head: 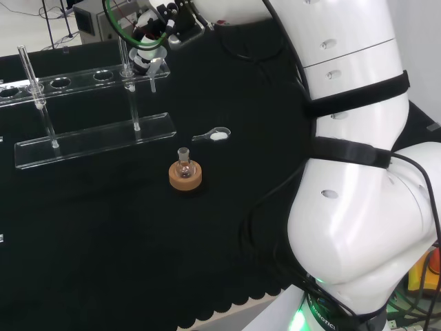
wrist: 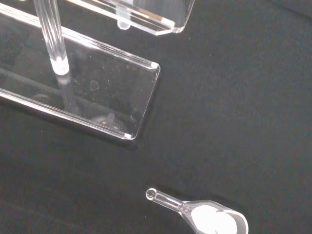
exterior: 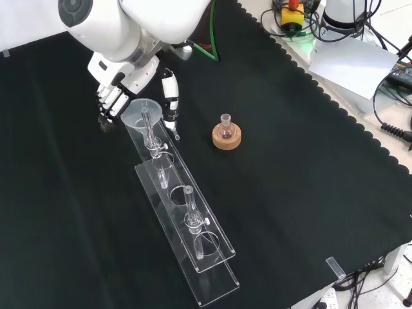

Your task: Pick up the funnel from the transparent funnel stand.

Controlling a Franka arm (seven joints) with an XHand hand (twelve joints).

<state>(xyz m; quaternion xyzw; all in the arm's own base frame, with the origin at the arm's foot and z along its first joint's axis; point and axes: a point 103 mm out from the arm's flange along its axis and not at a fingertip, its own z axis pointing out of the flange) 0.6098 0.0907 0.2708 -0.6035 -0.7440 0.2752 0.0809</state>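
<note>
Funnel (exterior: 143, 111) sat in the end hole of the transparent funnel stand (exterior: 193, 239) on your counter (exterior: 309, 193) in the front view, stem pointing straight down, and your robot hand (exterior: 119, 96) flanked its cone, fingers at the left, thumb (exterior: 170, 96) at the right, slightly curled but apparently not yet closed on it. Your head view put the robot hand (head: 148, 52) at the stand's far right end. Your wrist view showed the stand's base (wrist: 107, 97) and a small scoop (wrist: 209, 217) lying apart.
</note>
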